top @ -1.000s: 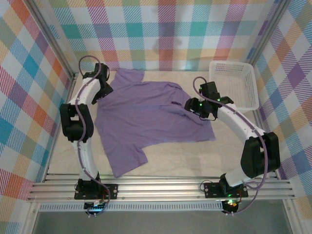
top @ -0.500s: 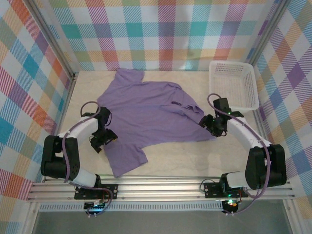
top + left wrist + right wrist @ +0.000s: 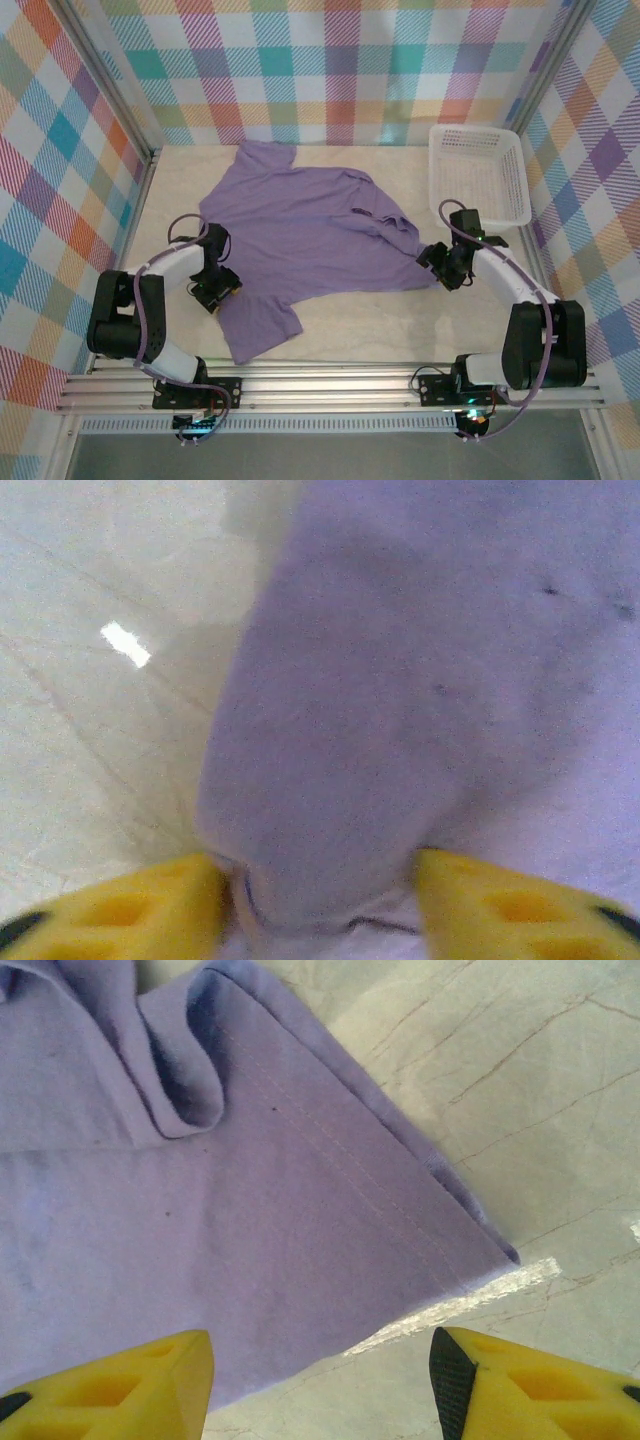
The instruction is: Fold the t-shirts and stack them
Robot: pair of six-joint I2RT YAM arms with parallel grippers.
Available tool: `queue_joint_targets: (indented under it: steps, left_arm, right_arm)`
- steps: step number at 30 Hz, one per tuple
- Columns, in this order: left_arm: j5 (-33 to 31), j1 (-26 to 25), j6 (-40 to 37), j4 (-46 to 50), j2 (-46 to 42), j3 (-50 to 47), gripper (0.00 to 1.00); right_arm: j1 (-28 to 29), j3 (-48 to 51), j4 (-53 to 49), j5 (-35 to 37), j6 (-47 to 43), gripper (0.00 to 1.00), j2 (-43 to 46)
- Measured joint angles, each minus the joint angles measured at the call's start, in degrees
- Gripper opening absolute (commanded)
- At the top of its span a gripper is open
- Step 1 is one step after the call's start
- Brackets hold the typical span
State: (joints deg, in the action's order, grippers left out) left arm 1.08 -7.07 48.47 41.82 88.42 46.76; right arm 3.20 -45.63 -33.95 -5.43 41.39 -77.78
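Both arms have moved down the frame along the t-shirt (image 3: 310, 235), which lies spread flat, centre of the table (image 3: 400, 320). Left gripper (image 3: 215, 285) is closing on a bunched fold at the shirt's left edge. Right gripper (image 3: 442, 265) sits spread open at the right hem corner, so the fold looks about to start once it grabs.
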Motion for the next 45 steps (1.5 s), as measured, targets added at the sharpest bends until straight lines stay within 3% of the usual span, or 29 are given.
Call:
queue_joint_targets:
  steps: [4, 8, 16, 22, 26, 29, 32, 37, 41, 45]
  left_arm:
    - [0.00, -0.04, 0.24, -2.01, 0.90, 0.94, 0.07]
    - [-0.76, -0.04, 0.20, -3.76, 1.01, 1.51, 0.00]
    - [-1.18, -0.04, -0.13, -5.88, 0.87, 1.53, 0.00]
    - [-1.38, -0.04, -0.94, -5.79, -1.55, 2.05, 0.00]
    - [-1.79, -0.04, -1.36, -5.77, -3.85, 2.51, 0.00]
    - [-1.79, -0.04, -1.36, -5.81, -4.20, 2.93, 0.00]
    - [-1.77, -0.04, -1.38, -5.79, -4.20, 2.95, 0.00]
    - [-1.73, -0.04, -1.38, -5.79, -4.61, 3.08, 0.00]
    - [-1.57, -0.02, -1.44, -4.00, -5.66, 5.92, 0.00]
    - [-1.62, 0.26, -1.36, -1.90, -8.85, 13.22, 0.00]
  right_arm:
    - [-1.20, -0.04, 0.94, -0.17, -0.07, 0.55, -3.45]
    - [-1.38, -0.15, 0.26, 0.04, 0.00, 0.54, -6.69]
    - [-1.29, 2.69, 0.85, -0.31, 1.57, 0.50, -4.90]
    - [-0.94, 4.20, -0.48, 1.81, 2.62, 0.58, -1.22]
    - [-0.92, 4.15, -0.55, 1.97, 2.58, 0.57, -0.39]
    - [-0.87, 4.15, 0.72, 1.57, 2.75, 0.52, -3.52]
    - [-0.57, 3.63, 1.03, 1.36, 3.19, 0.40, -6.45]
    - [2.01, 3.19, 3.15, 0.39, 4.76, 0.01, -6.99]
    - [5.66, -0.50, 3.98, -0.39, 4.44, 0.00, -5.97]
    - [7.50, -11.34, 3.02, -0.33, 2.89, 0.00, -2.16]
